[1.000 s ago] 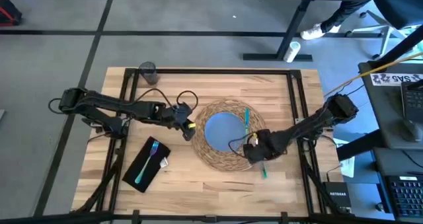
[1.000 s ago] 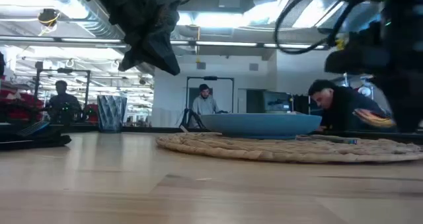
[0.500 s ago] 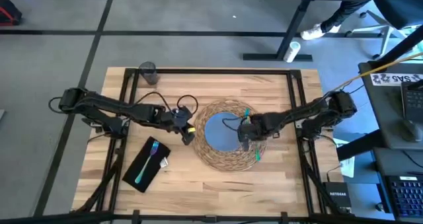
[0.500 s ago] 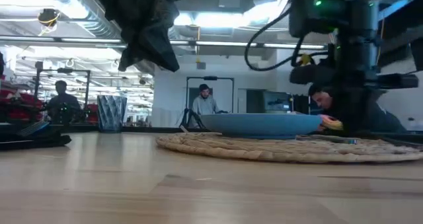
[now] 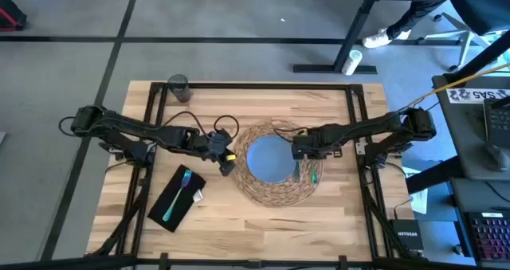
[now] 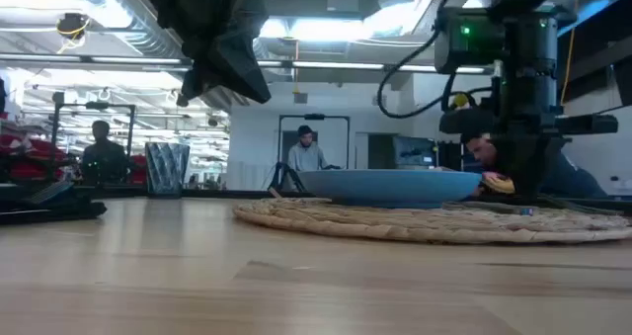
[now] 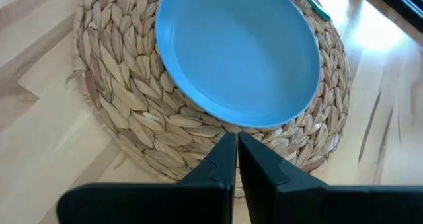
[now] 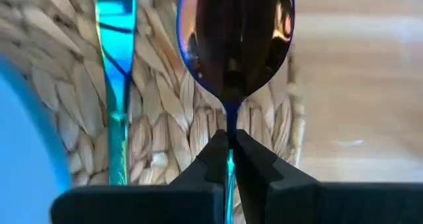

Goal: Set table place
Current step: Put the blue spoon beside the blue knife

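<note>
A blue plate (image 5: 269, 158) sits in the middle of the round straw placemat (image 5: 275, 192). Right of the plate a teal piece of cutlery (image 8: 119, 72) lies on the mat. Beside it is a dark, shiny spoon (image 8: 234, 39), with my right gripper (image 5: 305, 153) shut on it. My left gripper (image 5: 225, 158) hangs shut above the mat's left edge (image 7: 165, 158) and holds nothing. A black napkin (image 5: 177, 198) at the near left carries a teal fork (image 5: 178, 192). A grey glass (image 5: 177, 87) stands at the far left corner. My right gripper pinches the spoon's thin handle (image 8: 229, 141), just behind the bowl, between its two fingertips. The fingers run along the spoon, slanting down from the near side. The bowl (image 8: 234, 45) points toward the table's far edge over the mat. Whether it touches the mat I cannot tell.
Bare wood (image 5: 239, 111) lies far of the mat, and more of it near the front edge. Black frame rails (image 5: 362, 135) run along the table's sides. People show in the room behind the table in the low view.
My right gripper has carried the spoon from the mat's near right edge toward the far edge, and now stands beside the plate's right side. Its arm has swung round and now reaches in from the right. The left arm has kept still.
</note>
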Controlling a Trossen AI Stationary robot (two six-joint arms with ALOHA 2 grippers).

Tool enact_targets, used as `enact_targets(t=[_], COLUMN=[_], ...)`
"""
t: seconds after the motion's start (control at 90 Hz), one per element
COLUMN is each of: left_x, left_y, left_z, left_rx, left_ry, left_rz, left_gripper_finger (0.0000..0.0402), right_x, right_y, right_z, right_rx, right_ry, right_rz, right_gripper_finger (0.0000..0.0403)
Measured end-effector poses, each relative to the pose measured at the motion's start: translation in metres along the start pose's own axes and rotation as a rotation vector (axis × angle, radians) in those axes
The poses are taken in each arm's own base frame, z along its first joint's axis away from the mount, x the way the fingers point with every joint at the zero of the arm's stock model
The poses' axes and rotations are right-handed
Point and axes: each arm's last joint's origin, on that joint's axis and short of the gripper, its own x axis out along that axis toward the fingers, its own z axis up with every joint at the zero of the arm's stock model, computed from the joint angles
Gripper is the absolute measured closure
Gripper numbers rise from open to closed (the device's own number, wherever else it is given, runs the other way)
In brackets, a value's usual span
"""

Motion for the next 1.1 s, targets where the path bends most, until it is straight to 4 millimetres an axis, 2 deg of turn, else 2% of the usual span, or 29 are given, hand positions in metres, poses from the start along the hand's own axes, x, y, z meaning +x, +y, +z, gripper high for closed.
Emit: enact_targets(t=[0.233, 0.933, 1.1], left_x=[0.000, 0.000, 0.000], left_y=[0.000, 0.000, 0.000], left_z=[0.000, 0.000, 0.000], left_rx=[0.000, 0.003, 0.004], left_ry=[-0.001, -0.003, -0.003], left_rz=[0.000, -0.001, -0.001], left_gripper_finger=[0.0402, 0.0402, 0.0402], right_x=[0.011, 0.011, 0.011], right_y=[-0.001, -0.001, -0.001], right_z=[-0.001, 0.001, 0.001], right_rx=[0.049, 0.068, 0.078], right_ry=[0.006, 0.010, 0.010], right_rz=[0.056, 0.057, 0.056], right_gripper_finger=[0.0402, 0.0402, 0.0381])
